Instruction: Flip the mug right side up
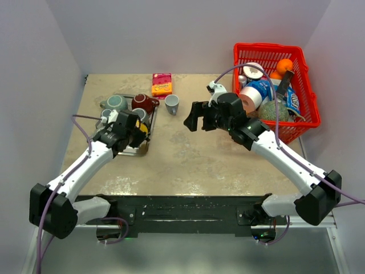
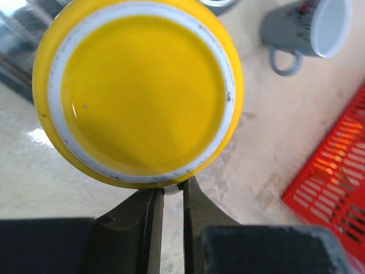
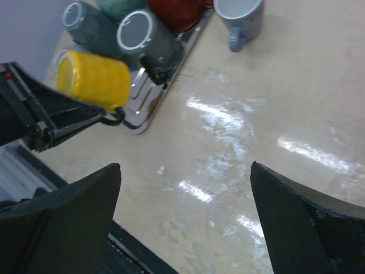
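Observation:
The yellow mug (image 2: 137, 85) fills the left wrist view, its white-ringed base turned to the camera. My left gripper (image 2: 173, 185) is shut on the mug's handle, which is pinched between the two fingertips. In the right wrist view the yellow mug (image 3: 94, 80) is tipped on its side at the near corner of the metal tray (image 3: 142, 123), with the left gripper's fingers (image 3: 68, 128) on its handle. From above, my left gripper (image 1: 134, 128) covers most of the mug (image 1: 144, 129). My right gripper (image 1: 194, 120) hangs open over bare table, nothing between its fingers (image 3: 185, 165).
The tray (image 1: 134, 152) holds a green mug, grey mugs (image 3: 145, 37) and a red mug (image 1: 144, 103). A grey mug (image 1: 171, 104) stands upright on the table beside it. An orange box (image 1: 162, 84) lies at the back. A red basket (image 1: 308, 123) full of items stands at the right.

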You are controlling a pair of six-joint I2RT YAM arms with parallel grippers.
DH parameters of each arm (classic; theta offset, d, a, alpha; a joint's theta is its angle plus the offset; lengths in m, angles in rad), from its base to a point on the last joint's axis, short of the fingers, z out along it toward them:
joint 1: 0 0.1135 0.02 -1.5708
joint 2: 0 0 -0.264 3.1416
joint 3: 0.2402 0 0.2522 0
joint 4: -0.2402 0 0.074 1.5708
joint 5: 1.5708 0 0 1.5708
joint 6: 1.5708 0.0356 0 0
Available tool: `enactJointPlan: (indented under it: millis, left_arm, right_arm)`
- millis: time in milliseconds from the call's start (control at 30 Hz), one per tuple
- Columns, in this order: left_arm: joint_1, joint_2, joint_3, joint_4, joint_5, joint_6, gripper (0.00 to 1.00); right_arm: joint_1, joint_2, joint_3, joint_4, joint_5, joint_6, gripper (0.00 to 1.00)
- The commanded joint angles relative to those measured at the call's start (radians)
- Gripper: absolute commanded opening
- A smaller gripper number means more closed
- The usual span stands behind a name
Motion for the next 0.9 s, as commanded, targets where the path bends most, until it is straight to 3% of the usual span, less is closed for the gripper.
enactJointPlan:
  millis: [0, 167, 333, 700, 867]
  left_arm:
    - [-0.002, -0.087, 0.013, 0.203, 0.083, 0.173, 0.0]
    - [-0.002, -0.138, 0.015, 0.329, 0.221, 0.254, 0.0]
    - [-0.002, -0.163, 0.007, 0.554, 0.382, 0.314, 0.0]
    - [-0.002, -0.176, 0.012, 0.893, 0.662, 0.322, 0.0]
    - [-0.002, -0.201, 0.006, 1.022, 0.757, 0.317, 0.0]
  right_arm:
    - [-0.004, -0.004, -0.029, 0.149, -0.214, 0.07, 0.99]
    - [-0.004, -0.01, -0.064, 0.245, -0.332, 0.124, 0.99]
    - [-0.004, -0.01, -0.113, 0.372, -0.417, 0.272, 0.98]
    - [-0.003, 0.026, -0.125, 0.544, -0.454, 0.487, 0.89]
    - [-0.006, -0.01, -0.09, 0.57, -0.449, 0.461, 0.88]
